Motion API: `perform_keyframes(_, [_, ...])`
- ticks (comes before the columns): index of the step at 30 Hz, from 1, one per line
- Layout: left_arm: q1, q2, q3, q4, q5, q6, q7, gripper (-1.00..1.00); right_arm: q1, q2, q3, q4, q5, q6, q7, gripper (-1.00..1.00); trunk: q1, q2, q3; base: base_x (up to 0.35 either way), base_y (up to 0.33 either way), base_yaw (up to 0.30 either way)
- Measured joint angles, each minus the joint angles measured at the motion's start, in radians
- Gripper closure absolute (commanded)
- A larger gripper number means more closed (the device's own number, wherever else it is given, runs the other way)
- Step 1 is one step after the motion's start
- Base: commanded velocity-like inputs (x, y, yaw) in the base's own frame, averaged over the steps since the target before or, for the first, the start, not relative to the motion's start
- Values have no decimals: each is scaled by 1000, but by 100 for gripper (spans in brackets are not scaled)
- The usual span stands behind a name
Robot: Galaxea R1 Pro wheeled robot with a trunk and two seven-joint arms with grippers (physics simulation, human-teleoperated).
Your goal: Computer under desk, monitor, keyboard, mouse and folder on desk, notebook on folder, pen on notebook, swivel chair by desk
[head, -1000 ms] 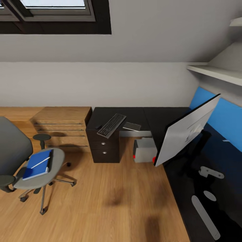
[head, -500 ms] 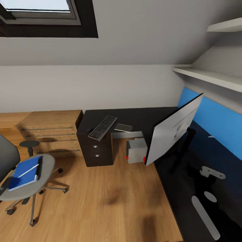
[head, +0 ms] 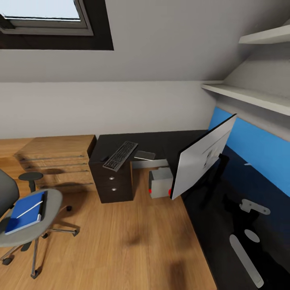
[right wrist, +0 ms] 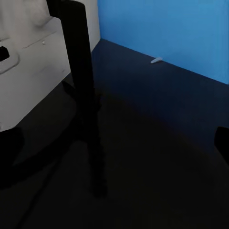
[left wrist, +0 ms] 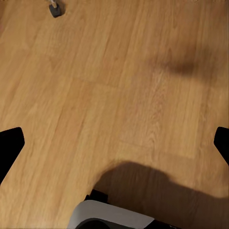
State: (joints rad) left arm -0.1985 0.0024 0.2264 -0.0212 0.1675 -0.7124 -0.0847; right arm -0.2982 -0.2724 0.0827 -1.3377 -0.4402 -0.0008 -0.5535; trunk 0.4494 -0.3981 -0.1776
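The swivel chair [head: 24, 233] stands at the left on the wood floor. On its seat lies the blue folder [head: 20, 217] with the white pen [head: 29, 209] across it. The black desk [head: 161, 141] carries the keyboard [head: 120, 155], the small black mouse [head: 105, 158] at its left end, and a flat grey rectangle that looks like the notebook [head: 145, 155]. The monitor [head: 201, 157] stands on the desk's right wing. Under the desk sits the grey computer [head: 161, 183]. My left gripper [left wrist: 114, 143] hangs open over bare floor. My right gripper [right wrist: 114, 143] is open over the desktop beside the monitor's stand [right wrist: 88, 105].
A light wooden drawer chest [head: 56, 161] stands left of the desk's black drawer unit [head: 112, 187]. The blue back panel [head: 257, 149] and white shelves [head: 241, 94] line the right wall. A chair caster [left wrist: 56, 9] is on the floor. A small pale sliver [right wrist: 156, 60] lies by the panel.
The whole head view has shifted, so the camera moved: the chair now sits at the left edge and the desk further left. Nothing on the chair or desk has moved.
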Motion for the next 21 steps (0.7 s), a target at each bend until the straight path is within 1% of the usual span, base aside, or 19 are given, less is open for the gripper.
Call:
perform_keyframes(14, [0, 2, 0, 0, 0, -1, 0, -100, 0, 1, 0, 0, 3, -2, -1, -100, 0, 0, 21, 5, 0, 72])
perform_keyframes(17, [0, 4, 0, 0, 0, -1, 0, -100, 0, 1, 0, 0, 3, -2, -1, -100, 0, 0, 26, 123, 0, 34])
perform_keyframes(21, [0, 8, 0, 0, 0, -1, 1, -100, 0, 1, 0, 0, 3, -2, -1, -100, 0, 0, 31, 233, 0, 16])
